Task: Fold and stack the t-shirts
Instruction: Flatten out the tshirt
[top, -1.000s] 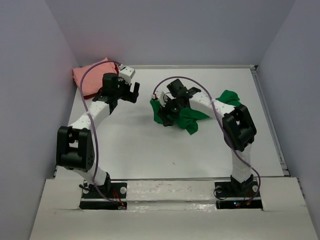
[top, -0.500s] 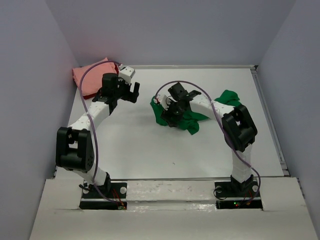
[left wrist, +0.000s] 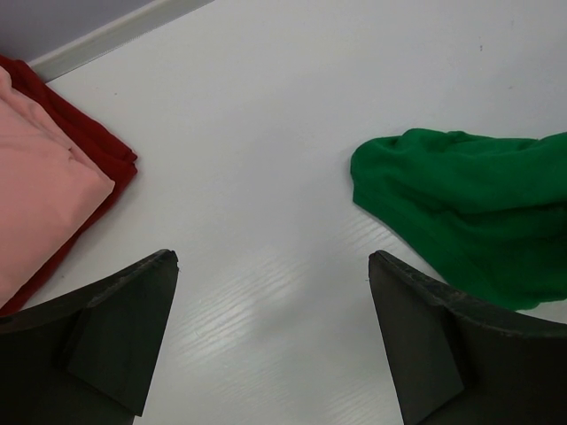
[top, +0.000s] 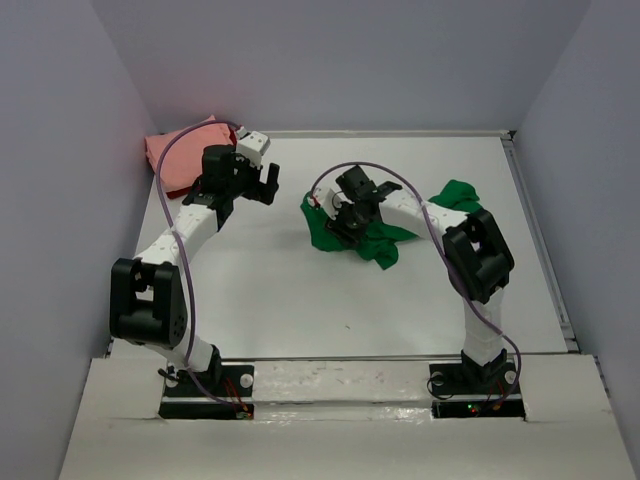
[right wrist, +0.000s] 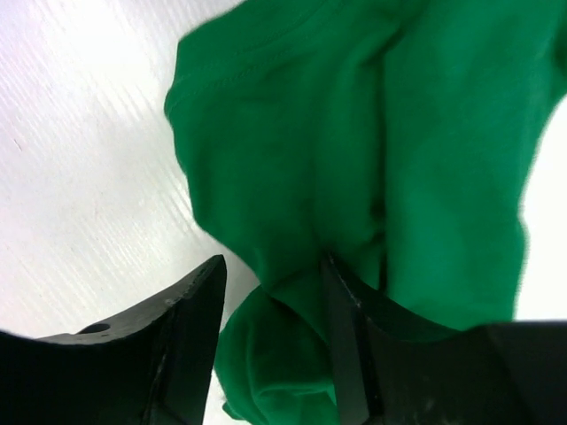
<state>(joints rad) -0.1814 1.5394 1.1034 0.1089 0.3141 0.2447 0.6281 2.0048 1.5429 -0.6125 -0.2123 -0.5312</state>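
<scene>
The bright green t-shirt [top: 378, 240] lies crumpled at mid-table, one part trailing right under the right arm. My right gripper [top: 346, 224] is down on its left part. In the right wrist view the fingers [right wrist: 190, 328] stand partly apart with a bunched fold of the green t-shirt [right wrist: 354, 150] between them; the right gripper [right wrist: 273, 266] does not grip it yet. The salmon pink t-shirt [top: 178, 158] lies folded at the back left on the dark red t-shirt [left wrist: 99, 149]. My left gripper [top: 268, 183] hovers open and empty beside that stack, over bare table [left wrist: 273, 258].
Grey walls close in the table at the left, back and right. A raised rim [top: 535, 235] runs along the table's right edge. The left wrist view shows the pink t-shirt [left wrist: 35, 204] at left and the green t-shirt [left wrist: 469, 212] at right.
My right gripper has shifted slightly right and settled onto the green t-shirt, bunching the cloth. The left arm has barely moved.
</scene>
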